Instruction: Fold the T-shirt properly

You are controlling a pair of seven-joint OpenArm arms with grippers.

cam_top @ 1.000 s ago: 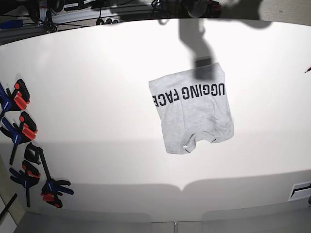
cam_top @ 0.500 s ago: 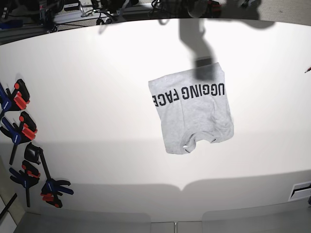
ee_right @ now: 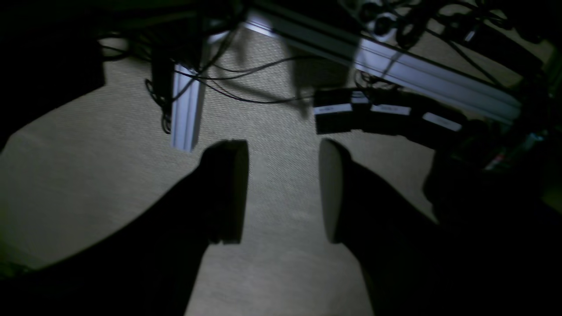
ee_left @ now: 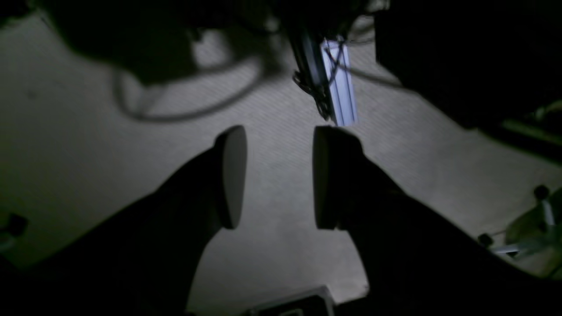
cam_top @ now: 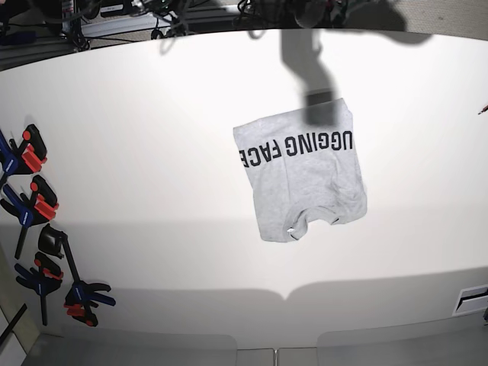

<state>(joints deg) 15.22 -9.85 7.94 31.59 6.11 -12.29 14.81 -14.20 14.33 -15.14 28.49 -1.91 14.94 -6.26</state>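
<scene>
Base view: I see the T-shirt point(cam_top: 303, 174) lying flat on the white table point(cam_top: 152, 137), right of centre, folded into a rough rectangle. Long axis runs far-to-near w/ a slight tilt, so the near end sits a bit further right than the far end. Black lettering reads upside down from this cam, running across the upper part of the fold. Neck opening and bunched fabric sit at the near edge; that edge is uneven, w/ a small curl. A dark shadow falls on the far corner of the shirt. Coloured clamps point(cam_top: 38, 229) are grouped along the table's left edge, well apart from the shirt. Parts of the arms show at the far edge of this view.

Left wrist view: left gripper point(ee_left: 279, 175) is dim but readable. Its two fingers point(ee_left: 230, 175) stand apart w/ a clear gap, nothing between them; carpeted floor point(ee_left: 272, 245) shows through. An aluminium profile point(ee_left: 340, 83) and a loose cable point(ee_left: 184, 114) lie beyond. Shirt not seen here.

Right wrist view: right gripper point(ee_right: 283, 191) likewise parted, jaws moderately wide, empty. Floor point(ee_right: 281, 263) is visible in the gap. Beyond: a vertical profile post point(ee_right: 186, 109), a long rail point(ee_right: 417, 70), black boxes w/ white labels point(ee_right: 386, 116), and cables. Shirt not seen here either.
</scene>
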